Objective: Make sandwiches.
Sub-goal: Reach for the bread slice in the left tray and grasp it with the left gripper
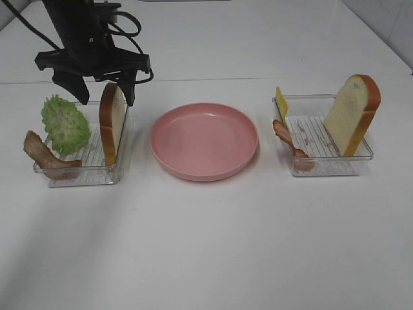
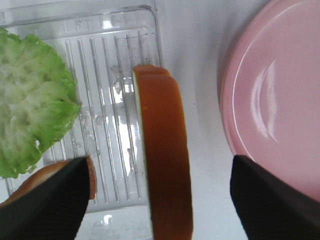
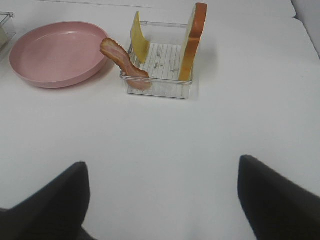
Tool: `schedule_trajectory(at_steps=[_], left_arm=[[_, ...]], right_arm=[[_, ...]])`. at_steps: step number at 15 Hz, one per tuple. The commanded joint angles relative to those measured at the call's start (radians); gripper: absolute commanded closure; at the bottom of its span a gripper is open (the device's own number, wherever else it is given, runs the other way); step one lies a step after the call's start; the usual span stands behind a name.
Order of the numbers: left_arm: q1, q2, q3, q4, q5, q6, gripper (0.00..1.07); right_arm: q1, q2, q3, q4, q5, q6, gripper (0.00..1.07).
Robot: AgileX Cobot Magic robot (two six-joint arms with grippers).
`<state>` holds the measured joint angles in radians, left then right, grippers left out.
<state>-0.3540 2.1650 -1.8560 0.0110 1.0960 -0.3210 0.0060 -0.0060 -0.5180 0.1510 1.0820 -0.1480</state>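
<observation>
No sandwiches are in view, only loose parts in two clear trays. In the left tray a bread slice stands on edge beside green lettuce and a bacon strip. My left gripper hangs open over that slice, one finger on each side. In the left wrist view the brown crust runs between the fingers with gaps on both sides. The right tray holds bread, cheese and bacon. My right gripper is open over bare table.
A pink plate with nothing on it sits between the two trays. The table is white, with a seam running behind the trays. The right arm is outside the high view.
</observation>
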Motion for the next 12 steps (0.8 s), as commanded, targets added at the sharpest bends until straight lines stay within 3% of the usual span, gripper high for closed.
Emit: schedule_trajectory(at_steps=[1, 3, 5, 6, 7, 8, 12], left_arm=[[-0.005, 0.033, -0.003, -0.004, -0.016, -0.005, 0.34], [-0.005, 0.050, -0.003, -0.003, -0.028, -0.005, 0.43], [-0.005, 0.054, -0.003, -0.003, -0.039, -0.005, 0.66], [-0.005, 0.054, -0.003, -0.003, -0.042, -0.005, 0.72], [-0.005, 0.053, -0.003, -0.003, -0.049, -0.005, 0.85], [-0.005, 0.053, -0.003, -0.004, -0.060, -0.005, 1.07], [-0.005, 0.009, -0.005, -0.011, -0.015, -0.002, 1.07]], right_arm=[[-0.006, -0.010, 0.001, 0.004, -0.003, 0.007, 0.31], [-0.006, -0.010, 0.001, 0.004, -0.003, 0.007, 0.31], [-0.006, -0.010, 0.001, 0.004, -0.003, 0.007, 0.31], [-0.006, -0.010, 0.001, 0.004, -0.003, 0.007, 0.31], [-0.006, -0.010, 0.001, 0.004, -0.003, 0.007, 0.31], [-0.006, -0.010, 0.001, 0.004, -0.003, 0.007, 0.31], [-0.006, -0.010, 0.001, 0.004, -0.003, 0.007, 0.31]])
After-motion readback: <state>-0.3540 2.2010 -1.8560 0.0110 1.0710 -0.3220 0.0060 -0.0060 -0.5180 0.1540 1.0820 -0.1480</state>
